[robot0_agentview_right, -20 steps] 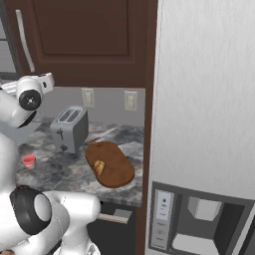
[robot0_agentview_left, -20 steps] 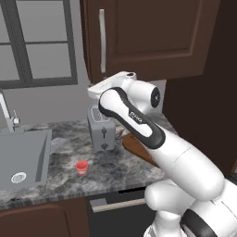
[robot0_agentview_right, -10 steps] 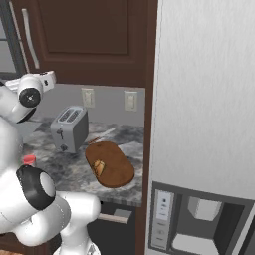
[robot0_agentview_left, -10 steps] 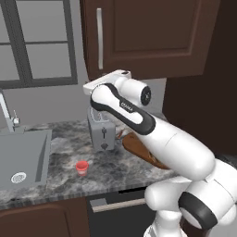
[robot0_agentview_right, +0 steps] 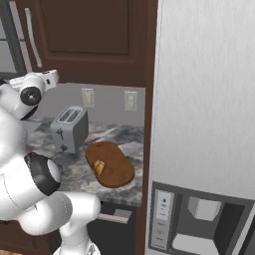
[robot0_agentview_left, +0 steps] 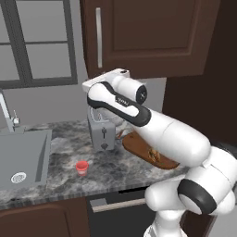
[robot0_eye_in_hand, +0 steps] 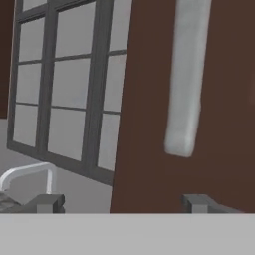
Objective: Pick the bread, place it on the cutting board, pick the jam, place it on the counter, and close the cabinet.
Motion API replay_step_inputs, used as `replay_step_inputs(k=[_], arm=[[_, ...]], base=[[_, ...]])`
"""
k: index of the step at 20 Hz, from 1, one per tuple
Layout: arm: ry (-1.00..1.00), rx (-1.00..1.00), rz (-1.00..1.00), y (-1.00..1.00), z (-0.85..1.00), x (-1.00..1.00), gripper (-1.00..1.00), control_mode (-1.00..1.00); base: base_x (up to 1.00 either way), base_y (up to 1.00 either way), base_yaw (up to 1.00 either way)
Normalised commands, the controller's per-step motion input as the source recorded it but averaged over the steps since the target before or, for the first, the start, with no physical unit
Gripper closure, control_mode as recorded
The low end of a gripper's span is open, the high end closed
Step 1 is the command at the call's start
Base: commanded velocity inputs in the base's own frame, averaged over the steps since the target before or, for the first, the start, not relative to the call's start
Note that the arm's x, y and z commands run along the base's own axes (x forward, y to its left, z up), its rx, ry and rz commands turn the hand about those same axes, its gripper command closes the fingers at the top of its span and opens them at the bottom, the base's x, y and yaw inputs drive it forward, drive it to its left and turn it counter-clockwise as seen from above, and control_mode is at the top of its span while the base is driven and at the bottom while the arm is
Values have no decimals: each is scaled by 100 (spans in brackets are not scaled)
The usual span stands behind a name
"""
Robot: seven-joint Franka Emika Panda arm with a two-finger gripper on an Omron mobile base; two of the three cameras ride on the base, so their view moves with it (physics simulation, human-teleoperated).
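Note:
The cabinet (robot0_agentview_left: 152, 32) has its door flush with the front, and its silver bar handle (robot0_agentview_left: 98, 37) stands at the left edge. My gripper (robot0_agentview_left: 105, 79) hangs just below that corner, open and holding nothing. In the hand view the handle (robot0_eye_in_hand: 184, 74) and the brown door (robot0_eye_in_hand: 149, 139) are close ahead, with the gripper (robot0_eye_in_hand: 122, 203) spread wide. The bread (robot0_agentview_left: 154, 155) lies on the cutting board (robot0_agentview_left: 139, 146) right of the toaster. The red jam (robot0_agentview_left: 82, 167) stands on the counter (robot0_agentview_left: 60, 152), apart from everything. The bread (robot0_agentview_right: 99, 168) and cutting board (robot0_agentview_right: 117, 164) also appear in the right base view.
A silver toaster (robot0_agentview_left: 102, 132) stands under my hand against the wall. A sink (robot0_agentview_left: 21, 159) with a faucet (robot0_agentview_left: 9, 118) is at the left, below a window (robot0_agentview_left: 39, 41). A tall refrigerator (robot0_agentview_right: 204, 124) with a dispenser bounds the counter on the right.
My hand has crept up and slightly left toward the cabinet's lower left corner, and the arm has swung with it. Jam, bread and board have stayed put.

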Motion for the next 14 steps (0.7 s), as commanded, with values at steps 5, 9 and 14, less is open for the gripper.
replay_step_inputs(k=[5,9,14], arm=[[0,0,-6,0,0,39,-100,-100],[0,0,-5,0,0,28,-100,-100],[1,0,-2,0,0,13,-100,-100]], base=[[0,0,0],[0,0,0],[0,0,0]])
